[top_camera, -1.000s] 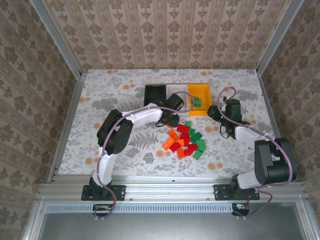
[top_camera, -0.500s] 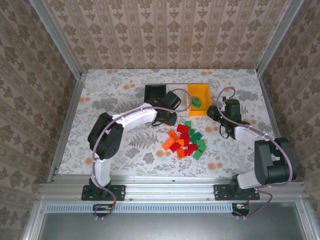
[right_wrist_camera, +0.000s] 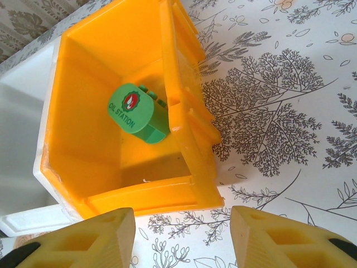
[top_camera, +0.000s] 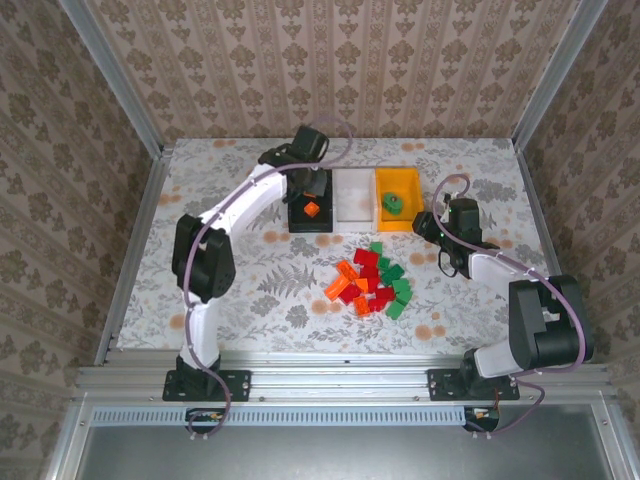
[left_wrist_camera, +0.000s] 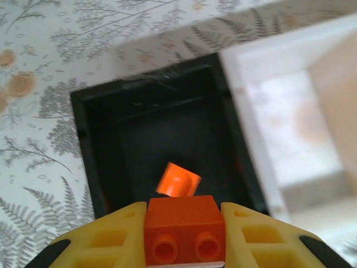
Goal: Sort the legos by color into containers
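Observation:
My left gripper (left_wrist_camera: 181,226) is shut on an orange brick (left_wrist_camera: 181,234) and hangs over the black bin (left_wrist_camera: 83,145). A second orange brick (left_wrist_camera: 177,180) lies tilted on that bin's floor. From above, the left gripper (top_camera: 311,193) sits over the black bin (top_camera: 296,207), with the white bin (top_camera: 357,195) and the orange-yellow bin (top_camera: 400,178) to its right. My right gripper (right_wrist_camera: 183,240) stands open and empty just in front of the orange-yellow bin (right_wrist_camera: 189,117), which holds a green brick (right_wrist_camera: 136,114). The remaining legos (top_camera: 370,282) lie in a mixed orange, red and green pile.
The white bin (right_wrist_camera: 19,106) touches the orange-yellow bin's left side. The three bins stand in a row at mid-table, the pile just in front of them. The right arm (top_camera: 480,260) curves along the right side. Metal frame posts edge the table.
My left arm has swung from the pile's far-left edge back over the black bin, carrying the orange brick. The right arm has stayed still.

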### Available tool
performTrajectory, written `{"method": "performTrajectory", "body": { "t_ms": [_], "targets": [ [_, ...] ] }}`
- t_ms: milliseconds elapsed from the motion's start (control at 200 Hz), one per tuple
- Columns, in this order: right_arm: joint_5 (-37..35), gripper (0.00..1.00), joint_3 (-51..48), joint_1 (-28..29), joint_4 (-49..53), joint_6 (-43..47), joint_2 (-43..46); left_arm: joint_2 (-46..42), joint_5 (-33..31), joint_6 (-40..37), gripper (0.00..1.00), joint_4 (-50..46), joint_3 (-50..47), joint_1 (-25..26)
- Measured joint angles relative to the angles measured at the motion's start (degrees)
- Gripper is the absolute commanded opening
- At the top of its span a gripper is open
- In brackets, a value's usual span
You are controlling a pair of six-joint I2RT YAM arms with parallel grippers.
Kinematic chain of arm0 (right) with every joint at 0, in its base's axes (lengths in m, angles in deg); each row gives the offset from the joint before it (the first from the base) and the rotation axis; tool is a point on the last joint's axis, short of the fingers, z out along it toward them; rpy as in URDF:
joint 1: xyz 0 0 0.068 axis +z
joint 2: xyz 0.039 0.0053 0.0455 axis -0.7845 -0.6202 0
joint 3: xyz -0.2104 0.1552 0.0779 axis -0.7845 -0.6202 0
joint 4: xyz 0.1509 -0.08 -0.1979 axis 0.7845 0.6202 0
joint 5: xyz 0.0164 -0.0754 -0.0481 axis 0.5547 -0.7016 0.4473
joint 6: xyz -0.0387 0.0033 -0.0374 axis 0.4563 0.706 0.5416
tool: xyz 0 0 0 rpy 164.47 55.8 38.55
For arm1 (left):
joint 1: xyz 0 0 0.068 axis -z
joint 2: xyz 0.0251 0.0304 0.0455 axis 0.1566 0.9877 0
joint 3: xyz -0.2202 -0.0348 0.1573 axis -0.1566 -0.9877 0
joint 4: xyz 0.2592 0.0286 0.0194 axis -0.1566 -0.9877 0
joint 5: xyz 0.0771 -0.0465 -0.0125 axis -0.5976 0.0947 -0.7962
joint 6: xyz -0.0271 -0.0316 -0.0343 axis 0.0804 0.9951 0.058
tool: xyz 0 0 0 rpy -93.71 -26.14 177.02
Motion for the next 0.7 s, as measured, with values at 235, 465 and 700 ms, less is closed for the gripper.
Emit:
{"method": "performTrajectory", "body": {
  "t_ms": [235,465,700],
  "targets": [
    [-0.13,0.5,0.0,0.0,0.0,0.0,0.0,9.7,0.52,-1.01,0.39,-3.76,6.36,-1.62],
    [-1.38,0.57,0.02,1.84,0.35,0.37,0.0,11.93,0.94,-2.01,0.77,-6.71,11.04,-1.44],
    [-7.1,0.51,2.51,8.7,7.56,-0.39,0.48,2.27,1.16,-0.15,0.85,-6.32,4.5,-1.33]
  ]
}}
